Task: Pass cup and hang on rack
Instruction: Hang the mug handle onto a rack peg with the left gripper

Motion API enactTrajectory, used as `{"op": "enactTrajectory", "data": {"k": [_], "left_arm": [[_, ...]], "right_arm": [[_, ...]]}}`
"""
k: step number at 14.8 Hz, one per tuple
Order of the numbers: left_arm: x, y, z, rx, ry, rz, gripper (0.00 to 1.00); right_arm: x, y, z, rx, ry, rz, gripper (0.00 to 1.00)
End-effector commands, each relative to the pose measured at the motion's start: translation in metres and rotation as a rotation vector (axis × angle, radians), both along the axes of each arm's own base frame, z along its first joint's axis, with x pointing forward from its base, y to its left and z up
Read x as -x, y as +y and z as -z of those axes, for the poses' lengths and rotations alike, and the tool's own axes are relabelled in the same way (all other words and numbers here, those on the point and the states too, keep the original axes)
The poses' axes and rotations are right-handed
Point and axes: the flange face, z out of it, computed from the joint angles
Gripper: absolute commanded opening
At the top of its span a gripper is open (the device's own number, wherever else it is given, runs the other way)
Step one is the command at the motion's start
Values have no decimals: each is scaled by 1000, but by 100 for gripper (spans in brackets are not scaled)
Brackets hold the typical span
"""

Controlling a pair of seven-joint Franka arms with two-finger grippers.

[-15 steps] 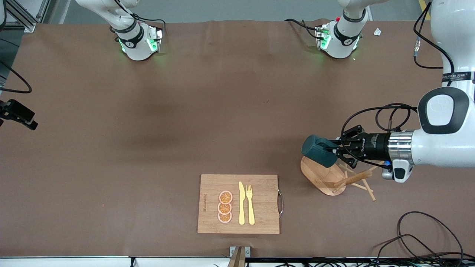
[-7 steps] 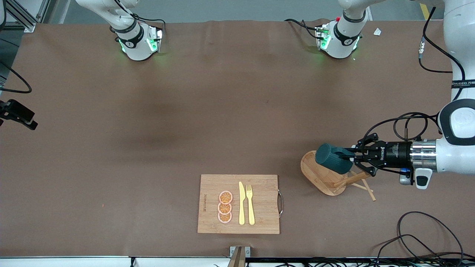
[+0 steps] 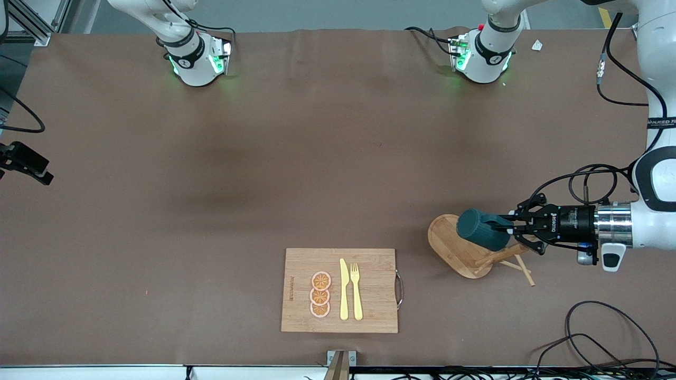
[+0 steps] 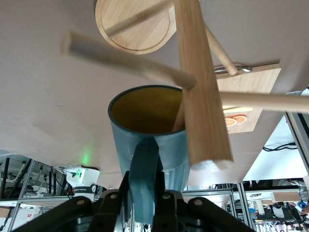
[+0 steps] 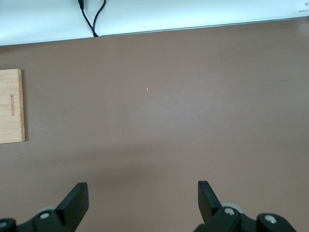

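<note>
Only left wrist view shows left hand (image 4: pixel 141 203) pinching cup (image 4: pixel 147 135) handle — right hand (image 5: pixel 140 203) open.

Partial "ANUEED" lettering on left arm band (image 3: pixel 661 122); other markings illegible.

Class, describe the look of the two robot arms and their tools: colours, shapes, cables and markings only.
Both arms are glossy white with rounded links and black joint bands; green lights glow at both bases. The left arm ends in a silver metal wrist ring and a black cylinder with white lettering, and black cables loop over it. Its left tool is a black linkage. The right tool has two dark flat fingers.
</note>
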Motion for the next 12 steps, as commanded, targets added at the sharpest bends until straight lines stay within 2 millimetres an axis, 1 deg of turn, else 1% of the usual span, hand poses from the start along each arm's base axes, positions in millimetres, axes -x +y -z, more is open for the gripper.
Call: {"op": "enactTrajectory", "data": {"k": [1, 4, 5, 8, 9, 10, 12], "left_arm": [[-4, 3, -2, 29, -11, -8, 1], [-5, 6, 2, 29, -11, -18, 2], [-5, 6, 3, 29, -10, -19, 5], [-8, 7, 3, 26, -18, -33, 18], [-8, 6, 5, 28, -15, -32, 28], [-8, 7, 5, 27, -15, -33, 45], [-9, 3, 3, 26, -14, -36, 96]], "right_arm": [[-1, 1, -3, 10, -3, -5, 100], [-1, 0, -3, 12, -6, -5, 100], [-1, 0, -3, 13, -6, -5, 100], [-1, 2, -4, 12, -8, -8, 100], [-1, 2, -3, 12, -6, -8, 100], [-1, 1, -3, 12, -6, -7, 100], [-1, 1, -3, 12, -6, -7, 100]]}}
